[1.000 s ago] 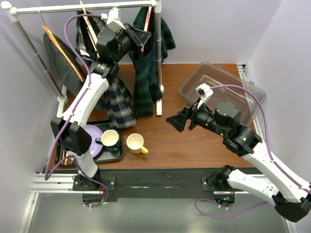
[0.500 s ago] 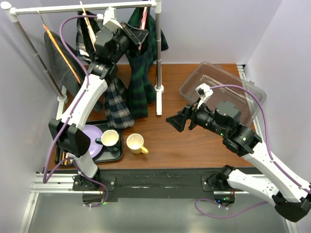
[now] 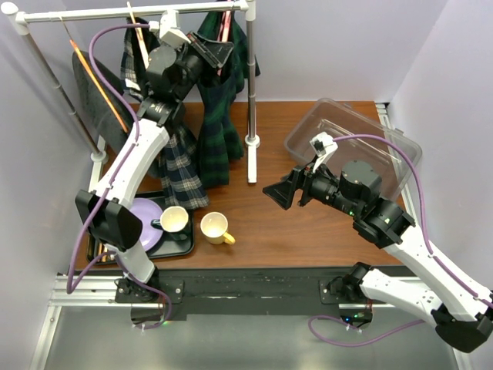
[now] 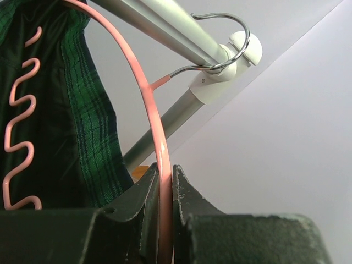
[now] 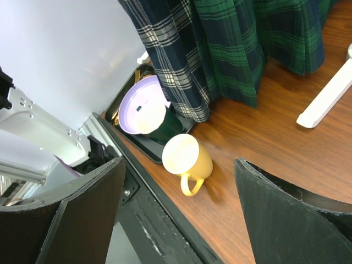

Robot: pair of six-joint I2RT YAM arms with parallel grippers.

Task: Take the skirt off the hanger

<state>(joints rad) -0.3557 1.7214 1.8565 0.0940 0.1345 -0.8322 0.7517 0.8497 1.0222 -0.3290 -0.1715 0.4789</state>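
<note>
Nearest, the right gripper (image 3: 279, 193) hovers above the brown wooden desk (image 3: 308, 227), jaws spread wide and empty, facing the rack. Farther back, the left gripper (image 4: 165, 184) is pinched tight on the thin pink wire hanger (image 4: 155, 121), which is hooked over the silver metal rail (image 4: 159, 22); the dark green tartan skirt (image 4: 88, 115) hangs from it. The step in hand looks like lifting the hanger off the rail, and next the free gripper should probably take the cloth and draw it off, though I cannot tell how the waistband is fastened.
</note>
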